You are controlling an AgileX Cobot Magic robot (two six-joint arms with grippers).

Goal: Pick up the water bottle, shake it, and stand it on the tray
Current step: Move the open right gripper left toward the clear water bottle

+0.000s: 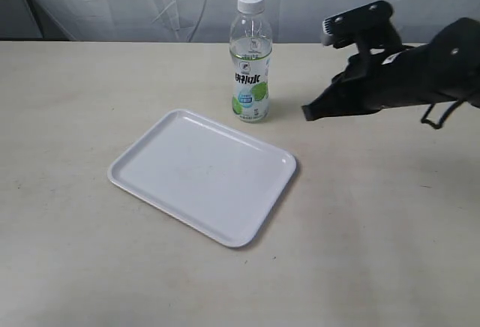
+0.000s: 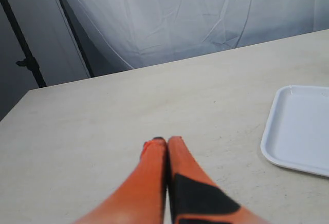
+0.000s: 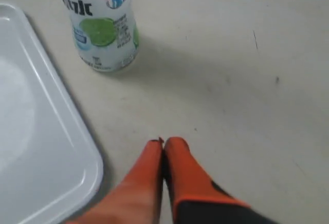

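Observation:
The water bottle [image 1: 250,58] stands upright on the table just behind the tray's far edge; its label and base also show in the right wrist view [image 3: 101,26]. The white tray [image 1: 202,175] lies flat in the middle of the table, with nothing on it. My right gripper [image 1: 307,112] hovers to the right of the bottle, a short gap away, its orange fingers pressed together and holding nothing [image 3: 163,143]. My left gripper [image 2: 163,141] does not show in the exterior view; it is shut over bare table, with the tray's corner [image 2: 288,131] off to one side.
A white curtain [image 1: 150,1] hangs behind the table's back edge. A dark stand [image 2: 25,54] rises past the table corner in the left wrist view. The tabletop [image 1: 375,214] is a plain beige surface.

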